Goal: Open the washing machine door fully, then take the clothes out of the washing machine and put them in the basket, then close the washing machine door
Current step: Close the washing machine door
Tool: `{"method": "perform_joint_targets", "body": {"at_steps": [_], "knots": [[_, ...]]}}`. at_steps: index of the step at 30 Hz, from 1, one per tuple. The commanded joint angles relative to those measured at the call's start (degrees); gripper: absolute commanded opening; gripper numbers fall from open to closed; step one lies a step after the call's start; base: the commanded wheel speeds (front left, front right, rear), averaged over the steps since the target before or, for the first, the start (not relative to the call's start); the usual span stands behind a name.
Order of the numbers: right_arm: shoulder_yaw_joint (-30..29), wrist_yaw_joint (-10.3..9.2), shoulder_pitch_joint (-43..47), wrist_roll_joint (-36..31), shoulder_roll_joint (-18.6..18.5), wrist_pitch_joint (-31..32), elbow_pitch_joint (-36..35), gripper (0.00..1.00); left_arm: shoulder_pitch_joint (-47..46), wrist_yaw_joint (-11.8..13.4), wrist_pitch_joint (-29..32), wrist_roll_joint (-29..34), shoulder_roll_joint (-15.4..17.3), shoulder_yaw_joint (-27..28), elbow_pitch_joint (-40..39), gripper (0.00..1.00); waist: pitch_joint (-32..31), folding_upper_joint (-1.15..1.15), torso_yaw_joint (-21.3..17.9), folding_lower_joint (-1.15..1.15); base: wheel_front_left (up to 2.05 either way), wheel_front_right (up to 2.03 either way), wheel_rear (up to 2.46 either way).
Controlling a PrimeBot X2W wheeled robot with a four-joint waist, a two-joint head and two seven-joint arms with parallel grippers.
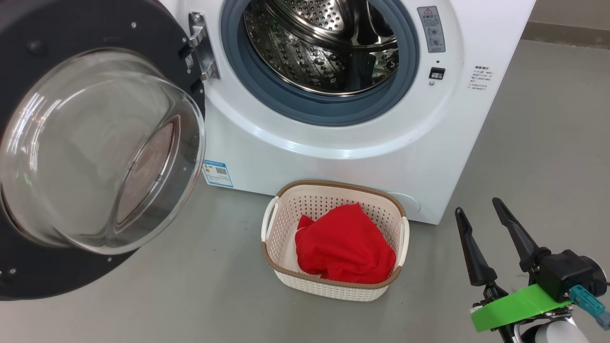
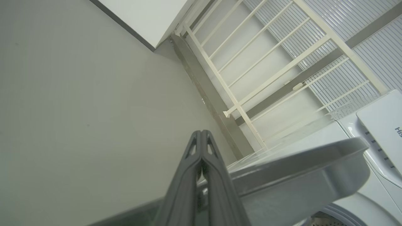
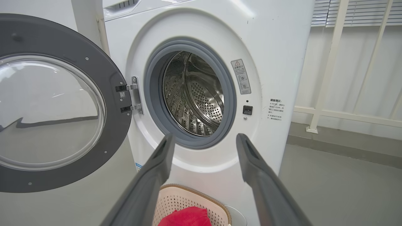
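The washing machine (image 1: 333,143) (image 3: 276,47) stands with its door (image 1: 90,157) (image 3: 53,113) swung wide to the left, and the steel drum (image 1: 324,43) (image 3: 194,94) looks bare. On the floor in front sits the basket (image 1: 286,228) (image 3: 176,197) holding the red clothes (image 1: 345,247) (image 3: 185,217). My right gripper (image 1: 476,209) (image 3: 204,141) hovers open at the lower right, to the right of the basket, nothing between its fingers. My left gripper (image 2: 201,133) is shut and empty, beside the door's grey rim (image 2: 298,166).
Grey floor (image 1: 533,157) stretches to the right of the machine. A white railing (image 3: 333,62) (image 2: 251,62) and wall stand behind and to the right.
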Motion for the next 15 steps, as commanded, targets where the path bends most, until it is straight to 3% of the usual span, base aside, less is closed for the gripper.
{"method": "perform_joint_targets", "body": {"at_steps": [1,9,15], "knots": [[1.56,0.36,-1.75,0.39,-0.85,-0.35,-1.25,1.00,-1.53,-0.85,1.18,-0.73,3.75,0.21,-1.00,0.00,0.00,0.00,-0.02,0.00,0.00,0.00,0.00],[1.93,0.36,-2.01,0.34,-0.78,-0.35,-1.37,1.00,-0.64,-4.22,8.98,-2.23,3.80,-1.58,-0.39,0.00,-0.01,0.00,0.16,0.00,0.00,0.00,0.00],[1.94,0.36,-1.78,0.32,-0.62,-0.35,-1.52,1.00,1.26,-5.47,11.52,-3.02,2.72,-3.03,-2.85,0.00,0.23,0.00,0.60,0.00,0.00,0.00,0.00]]}}
